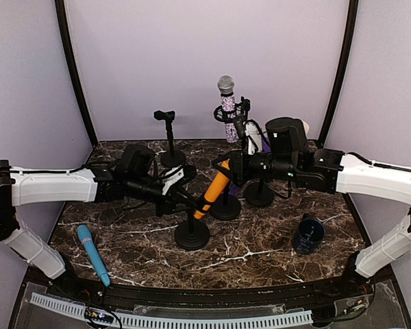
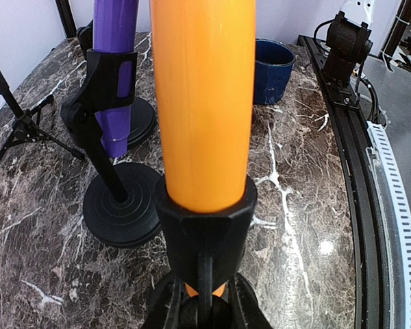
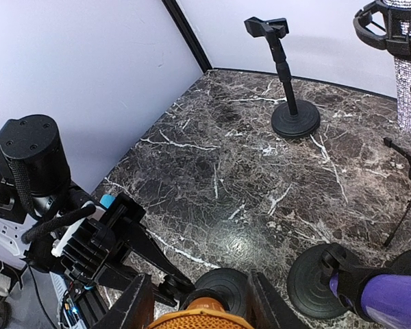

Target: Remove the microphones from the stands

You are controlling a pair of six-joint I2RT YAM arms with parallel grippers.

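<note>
The orange microphone (image 1: pixel 214 189) sits tilted in the clip of a black stand with a round base (image 1: pixel 192 235) at mid-table. My left gripper (image 1: pixel 183 199) is shut on the stand's joint just under the clip (image 2: pixel 205 229); its jaws flank the joint at the bottom of the left wrist view (image 2: pixel 200 305). The orange body (image 2: pixel 202 96) stands in the upper middle of that view. My right gripper (image 1: pixel 227 166) is at the microphone's upper end, with both fingers against the sides of the orange mesh head (image 3: pixel 198 321).
A purple microphone (image 2: pixel 114 68) stands in its own stand beside the orange one. A glitter microphone (image 1: pixel 226 110) and an empty stand (image 1: pixel 168 137) are at the back. A blue microphone (image 1: pixel 92 253) lies front left. A dark blue cup (image 1: pixel 308 233) stands front right.
</note>
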